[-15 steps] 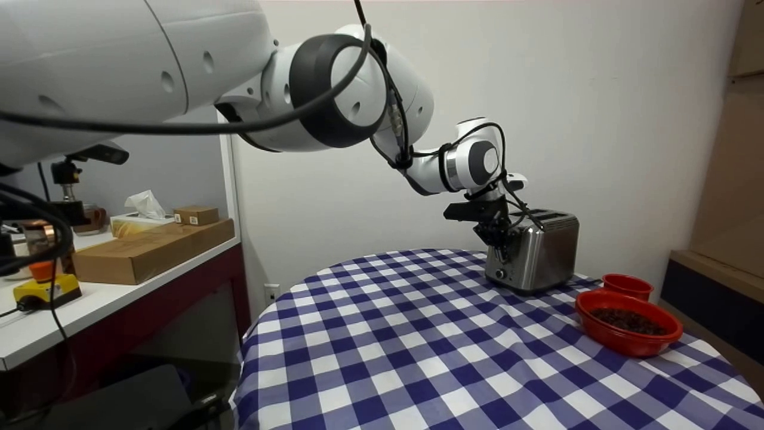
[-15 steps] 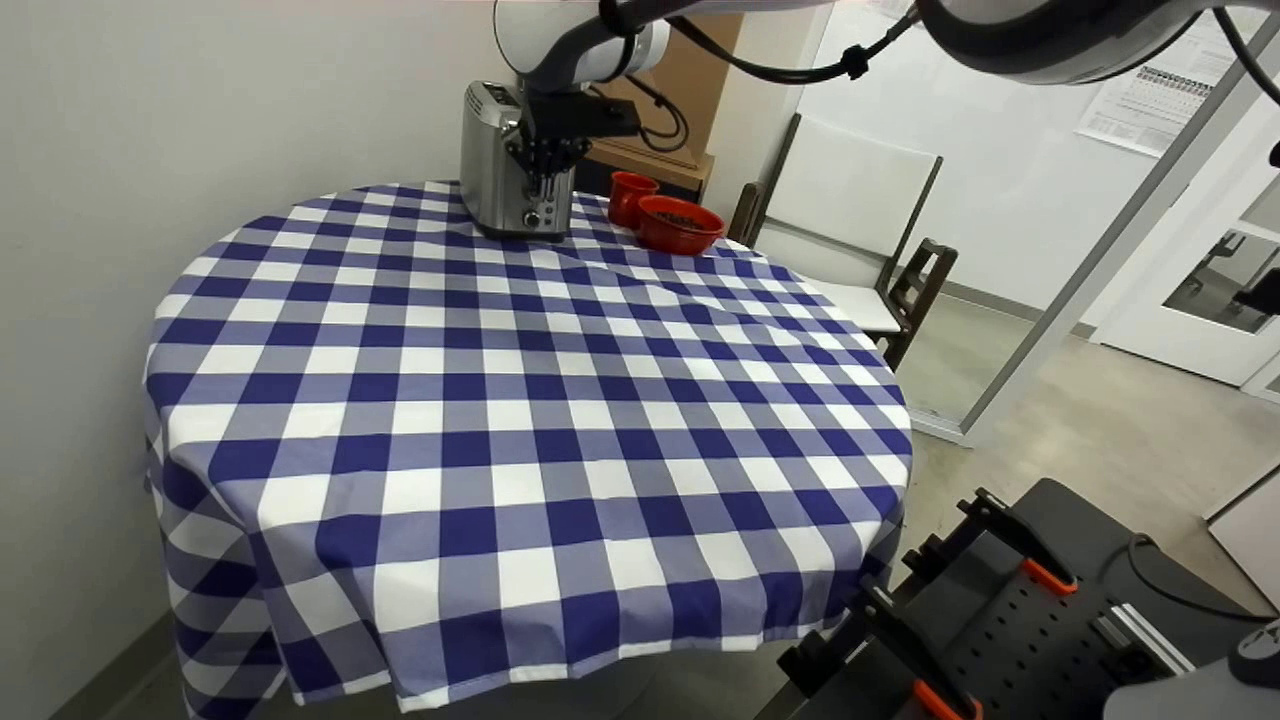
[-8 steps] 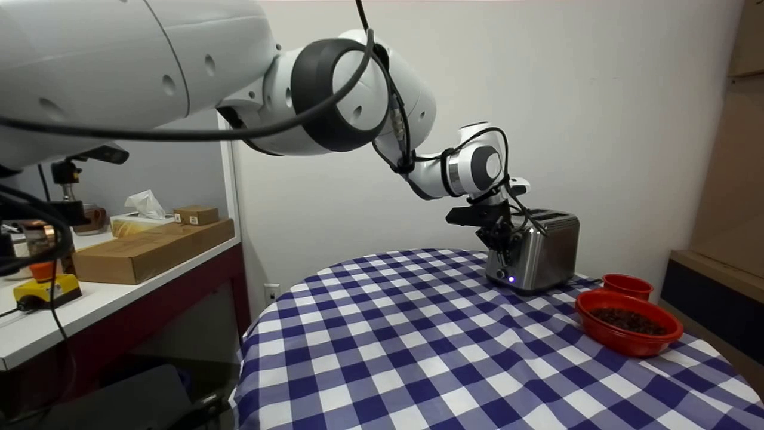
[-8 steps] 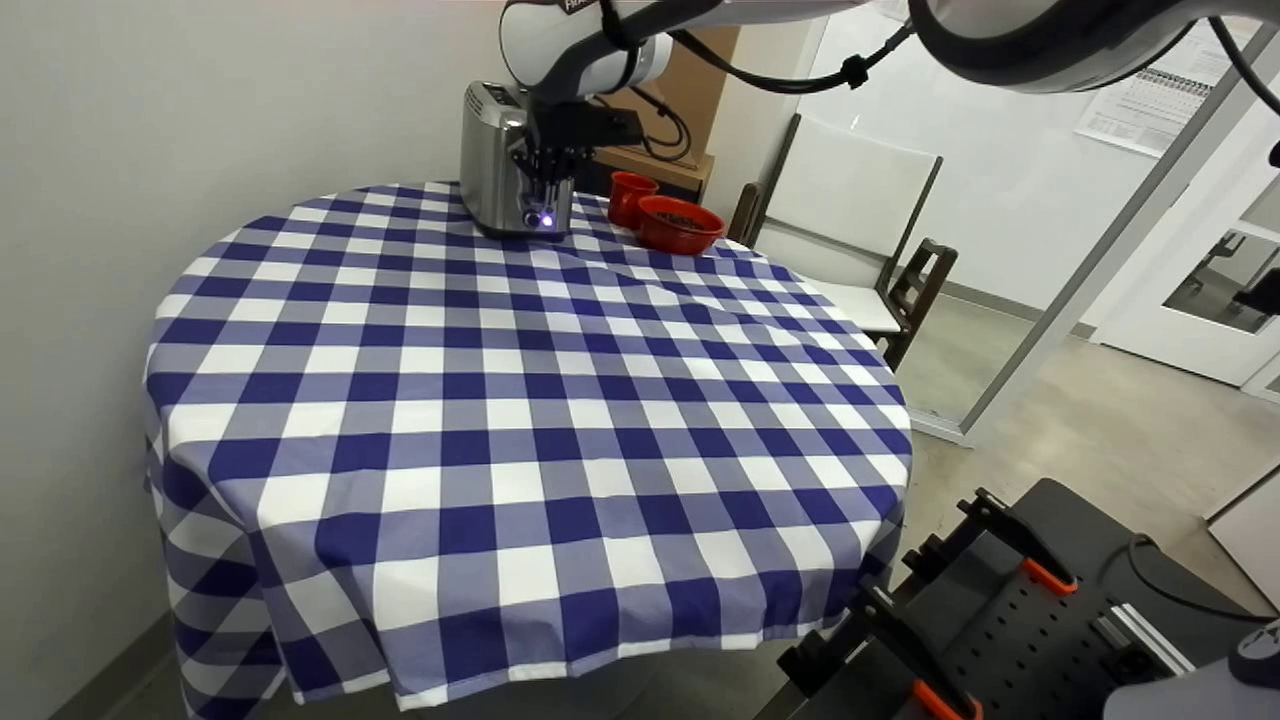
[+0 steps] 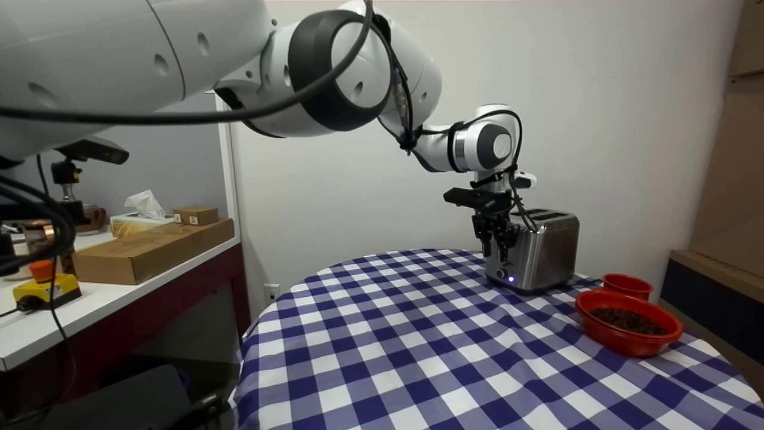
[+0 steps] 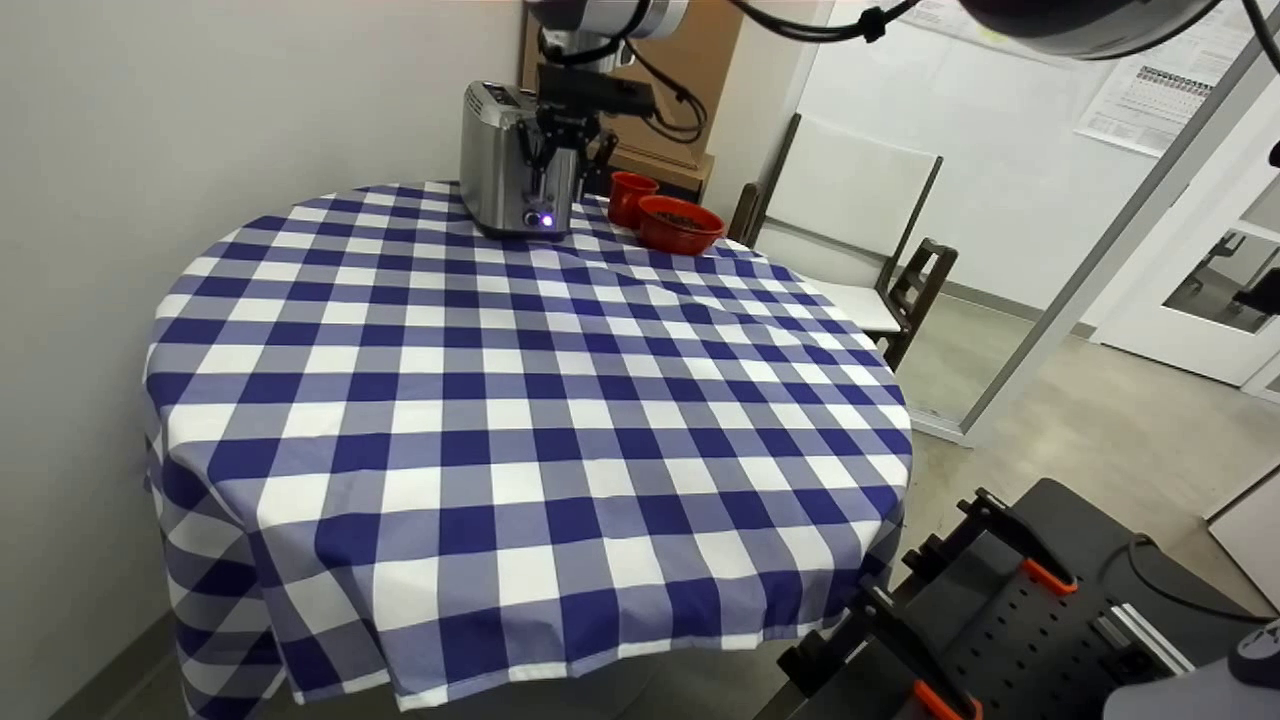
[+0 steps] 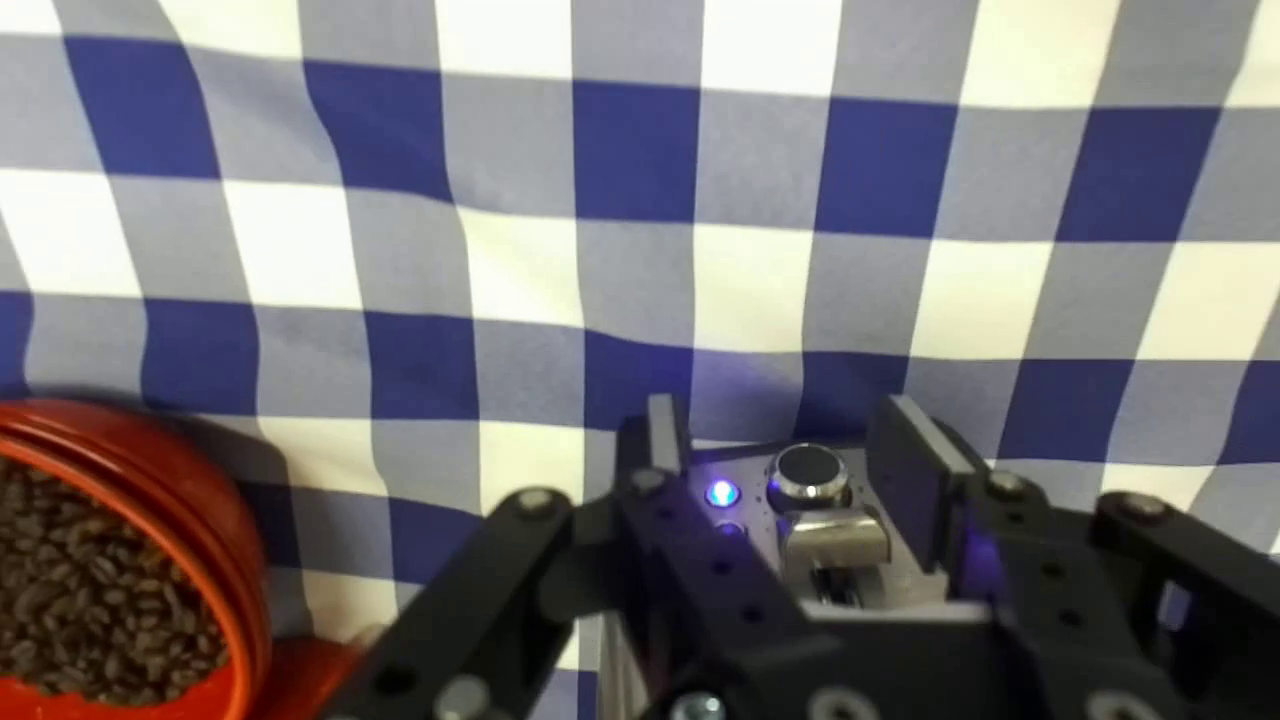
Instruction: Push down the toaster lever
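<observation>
Black and two-fingered, the gripper (image 7: 780,445) points down at the narrow end of the toaster (image 5: 552,254), its fingers (image 7: 908,480) spread apart. Between them, the wrist view shows the toaster's metal lever (image 7: 838,540), a round knob (image 7: 808,470) just beside it and a lit blue light (image 7: 722,493). Whether either finger touches the toaster cannot be told. The toaster stands upright on a blue and white checked cloth (image 6: 450,400), near its far edge in an exterior view. Near the toaster sit a red bowl (image 5: 624,344) holding brown beans (image 7: 90,590) and, just beside the bowl, a red cup (image 6: 622,205). The white arm (image 5: 119,54) reaches over the cloth. Farther out, a tissue box (image 5: 134,226) and a long cardboard box (image 5: 155,257) rest on a white counter (image 5: 101,294), and a chair (image 6: 850,190) with a pale back stands beyond the bowl.
</observation>
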Controlling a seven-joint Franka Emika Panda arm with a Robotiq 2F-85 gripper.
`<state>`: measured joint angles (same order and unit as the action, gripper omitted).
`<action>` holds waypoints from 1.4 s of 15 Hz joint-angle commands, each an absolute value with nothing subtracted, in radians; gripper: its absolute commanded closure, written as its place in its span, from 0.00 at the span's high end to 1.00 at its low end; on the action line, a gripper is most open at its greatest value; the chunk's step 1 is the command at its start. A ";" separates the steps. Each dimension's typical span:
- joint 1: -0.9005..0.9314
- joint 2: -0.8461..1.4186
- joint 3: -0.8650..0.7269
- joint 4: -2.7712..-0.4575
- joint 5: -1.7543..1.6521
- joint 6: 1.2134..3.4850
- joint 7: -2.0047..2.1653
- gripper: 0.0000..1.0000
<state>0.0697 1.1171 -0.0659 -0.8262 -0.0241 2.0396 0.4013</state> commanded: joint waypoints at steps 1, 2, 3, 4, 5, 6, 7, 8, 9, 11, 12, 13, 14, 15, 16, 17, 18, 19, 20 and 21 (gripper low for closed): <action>0.048 0.942 -0.033 -0.934 0.036 1.812 0.426 0.83; 0.043 0.900 -0.029 -0.958 0.046 1.743 0.425 0.92; 0.039 0.848 -0.025 -0.997 0.053 1.676 0.415 0.98; 0.038 0.803 -0.028 -1.033 0.052 1.635 0.416 1.00; 0.039 0.755 -0.030 -1.080 0.051 1.611 0.414 1.00; 0.039 0.706 -0.031 -1.129 0.050 1.593 0.406 1.00; 0.039 0.664 -0.030 -1.169 0.045 1.581 0.390 1.00; 0.039 0.621 -0.028 -1.213 0.037 1.574 0.358 1.00; 0.041 0.579 -0.026 -1.258 0.028 1.578 0.322 1.00; 0.041 0.498 -0.018 -1.350 0.025 1.608 0.251 1.00; 0.044 0.460 -0.016 -1.391 0.017 1.633 0.207 1.00; 0.043 0.420 -0.010 -1.435 0.018 1.649 0.170 1.00; 0.040 0.378 -0.003 -1.479 0.028 1.677 0.143 1.00; 0.036 0.337 0.002 -1.524 0.046 1.714 0.135 1.00; 0.044 0.457 -0.011 -1.369 0.028 1.637 0.183 1.00; 0.045 0.432 -0.009 -1.393 0.028 1.645 0.180 1.00; 0.045 0.427 -0.009 -1.393 0.028 1.642 0.180 1.00; 0.044 0.431 -0.010 -1.392 0.028 1.642 0.180 1.00; 0.044 0.438 -0.010 -1.391 0.028 1.643 0.180 1.00; 0.044 0.444 -0.010 -1.391 0.028 1.643 0.180 1.00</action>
